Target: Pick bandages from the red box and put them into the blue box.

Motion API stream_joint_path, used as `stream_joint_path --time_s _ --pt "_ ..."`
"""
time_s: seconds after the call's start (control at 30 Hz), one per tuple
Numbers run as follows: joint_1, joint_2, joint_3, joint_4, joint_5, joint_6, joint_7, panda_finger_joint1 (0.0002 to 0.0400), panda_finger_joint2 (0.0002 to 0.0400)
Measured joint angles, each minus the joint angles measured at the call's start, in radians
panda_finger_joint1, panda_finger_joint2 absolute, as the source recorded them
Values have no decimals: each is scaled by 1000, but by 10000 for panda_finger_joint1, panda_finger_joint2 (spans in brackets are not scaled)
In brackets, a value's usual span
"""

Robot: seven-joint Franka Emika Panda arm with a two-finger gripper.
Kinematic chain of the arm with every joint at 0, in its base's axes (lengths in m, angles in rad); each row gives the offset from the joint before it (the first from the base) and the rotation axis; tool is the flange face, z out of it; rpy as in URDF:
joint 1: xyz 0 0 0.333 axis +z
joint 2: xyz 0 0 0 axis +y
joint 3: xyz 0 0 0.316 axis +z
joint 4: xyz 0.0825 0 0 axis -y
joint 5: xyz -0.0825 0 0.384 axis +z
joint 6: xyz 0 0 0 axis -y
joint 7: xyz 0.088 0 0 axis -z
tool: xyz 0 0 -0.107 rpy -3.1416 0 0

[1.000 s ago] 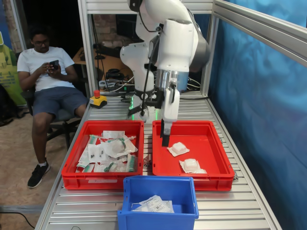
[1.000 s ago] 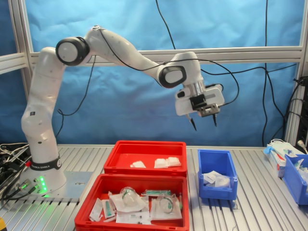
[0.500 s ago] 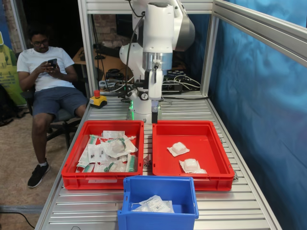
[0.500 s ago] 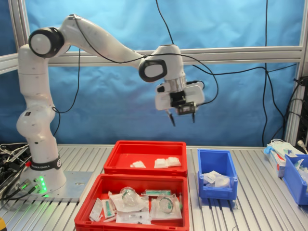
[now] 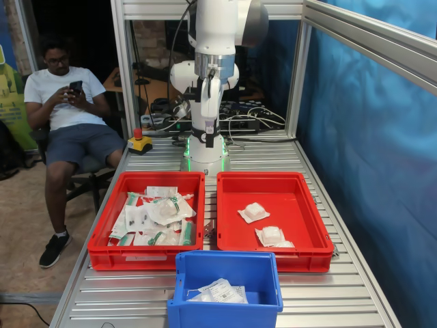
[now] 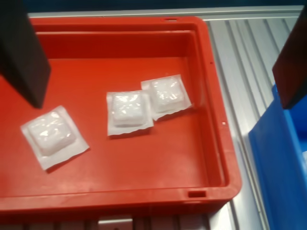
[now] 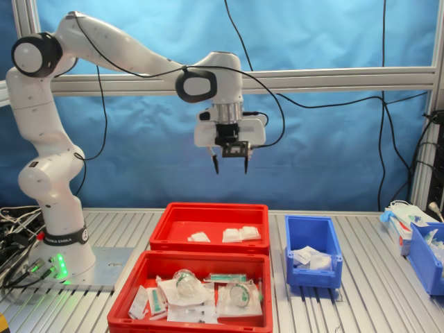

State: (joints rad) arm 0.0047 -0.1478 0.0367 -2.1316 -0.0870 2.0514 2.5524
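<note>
Swinging away from the deep blue plastic box [image 7: 312, 251], the gripper [image 7: 229, 163] now hangs high over the wide red plastic tray [image 7: 209, 239], wide open and empty. Three white wrapped bandages [image 6: 127, 112] lie inside this tray, so another pick seems next.
</note>
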Motion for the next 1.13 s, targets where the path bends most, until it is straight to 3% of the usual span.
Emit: stream_joint_path --time_s 0.33,1.13 --pt "-45 -36 61 -79 0 -25 0 400 400" --pt "-54 -36 79 -111 0 -31 0 400 400"
